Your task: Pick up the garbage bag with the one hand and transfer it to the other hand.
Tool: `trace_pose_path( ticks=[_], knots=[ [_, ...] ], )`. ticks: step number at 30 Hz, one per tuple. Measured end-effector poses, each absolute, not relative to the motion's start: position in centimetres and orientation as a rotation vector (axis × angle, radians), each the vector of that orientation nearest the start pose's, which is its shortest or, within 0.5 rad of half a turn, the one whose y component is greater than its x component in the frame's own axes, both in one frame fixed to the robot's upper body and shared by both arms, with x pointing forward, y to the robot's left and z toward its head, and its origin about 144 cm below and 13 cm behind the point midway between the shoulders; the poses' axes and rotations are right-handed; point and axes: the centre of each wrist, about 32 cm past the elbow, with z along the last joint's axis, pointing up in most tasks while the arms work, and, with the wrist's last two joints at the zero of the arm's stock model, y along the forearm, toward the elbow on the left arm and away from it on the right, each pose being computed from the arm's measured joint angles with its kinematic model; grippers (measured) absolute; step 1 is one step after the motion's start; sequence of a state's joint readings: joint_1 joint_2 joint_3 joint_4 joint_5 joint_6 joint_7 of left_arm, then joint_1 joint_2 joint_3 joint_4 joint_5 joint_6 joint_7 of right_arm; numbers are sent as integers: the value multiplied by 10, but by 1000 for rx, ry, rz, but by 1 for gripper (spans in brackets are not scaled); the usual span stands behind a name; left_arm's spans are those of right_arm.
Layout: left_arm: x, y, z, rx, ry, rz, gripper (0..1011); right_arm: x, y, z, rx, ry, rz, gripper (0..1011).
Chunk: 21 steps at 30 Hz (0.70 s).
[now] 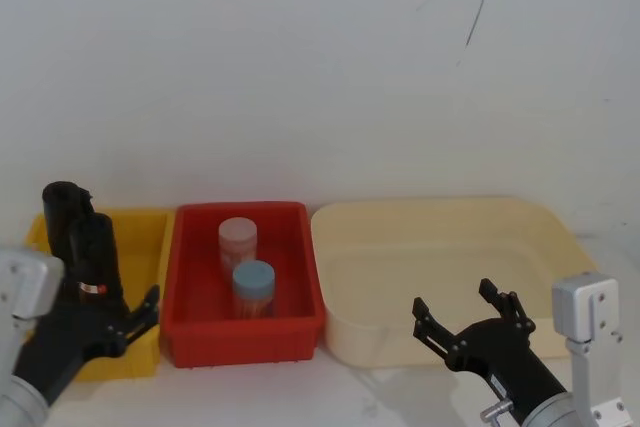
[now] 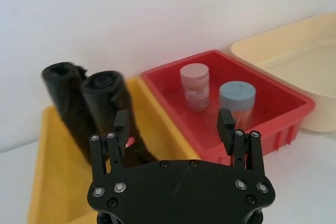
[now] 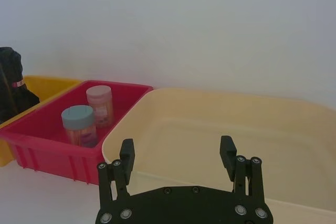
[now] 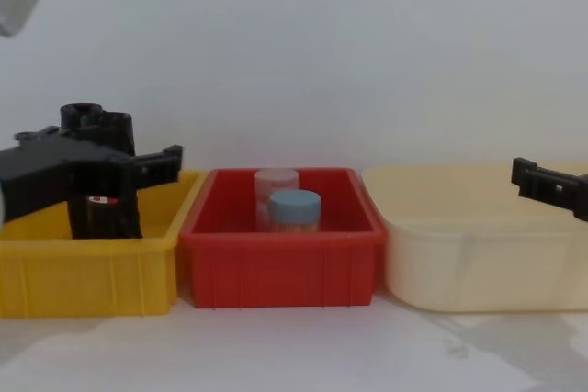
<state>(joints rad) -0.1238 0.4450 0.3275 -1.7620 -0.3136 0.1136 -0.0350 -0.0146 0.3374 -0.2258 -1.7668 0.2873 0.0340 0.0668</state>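
We are only starting: left gripper (image 2: 174, 124) is hovering wide by the garbage bag (image 2: 107, 103) at ten o'clock; right gripper (image 3: 177, 150) is waiting wide at two o'clock, grasp and handover pending.

A plain white wall (image 1: 300, 67) rises behind the white tabletop (image 1: 340, 397).

white table (image 4: 294, 351) | yellow bin (image 4: 92, 273) | red bin (image 4: 280, 274) | cream tub (image 4: 478, 268) | side by side
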Motion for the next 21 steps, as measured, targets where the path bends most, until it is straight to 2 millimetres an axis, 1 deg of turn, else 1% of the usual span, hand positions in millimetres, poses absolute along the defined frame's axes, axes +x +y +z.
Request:
trace_pose_path(
  ticks=[2, 9, 16, 21],
  knots=[
    [468, 242, 1223, 62, -146, 1183, 1000, 443, -237, 1189, 26, -75, -1229, 1001],
    [473, 254, 1230, 66, -127, 1198, 1000, 443, -237, 1189, 26, -75, -1230, 1001],
    [485, 259, 1235, 71, -116, 1204, 1000, 443, -237, 1189, 26, -75, -1229, 1001],
    [492, 260, 1235, 81, -107, 1211, 1000, 443, -237, 1189, 26, -75, -1229, 1001]
  ],
)
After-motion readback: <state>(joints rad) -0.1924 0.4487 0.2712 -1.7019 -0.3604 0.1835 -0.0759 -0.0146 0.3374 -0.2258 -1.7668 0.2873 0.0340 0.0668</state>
